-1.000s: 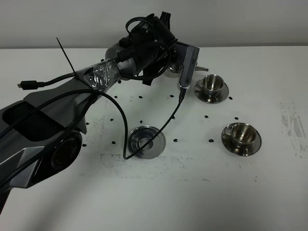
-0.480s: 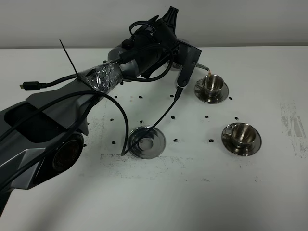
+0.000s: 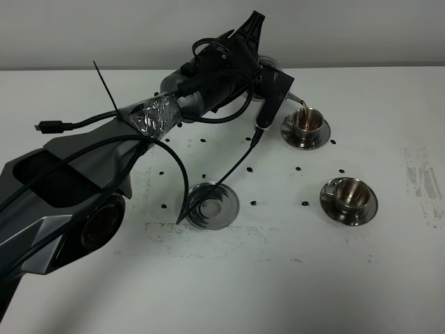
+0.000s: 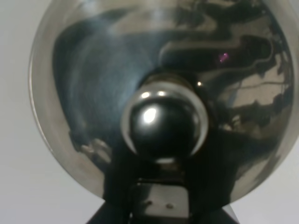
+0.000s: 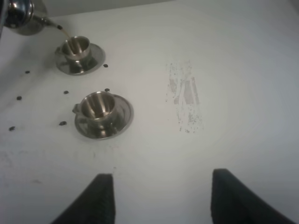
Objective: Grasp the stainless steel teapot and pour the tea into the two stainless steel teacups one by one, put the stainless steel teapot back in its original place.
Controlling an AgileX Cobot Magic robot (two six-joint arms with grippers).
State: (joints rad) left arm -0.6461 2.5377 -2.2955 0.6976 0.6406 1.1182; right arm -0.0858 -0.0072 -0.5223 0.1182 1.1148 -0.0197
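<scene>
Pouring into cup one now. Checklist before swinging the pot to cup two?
1. The stream lands inside the far teacup: ok.
2. Fill level of the far teacup: cannot tell.
3. The near teacup upright on its saucer, empty: ok.
4. The teapot held aloft, tilted: ok; finger contact hidden.
5. The return saucer free: not ok, the arm cable crosses its edge.
6. The right gripper open, away from both cups: ok.

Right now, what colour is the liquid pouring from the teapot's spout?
Amber-brown; the stream from the teapot into the far cup shows best in the exterior high view.
</scene>
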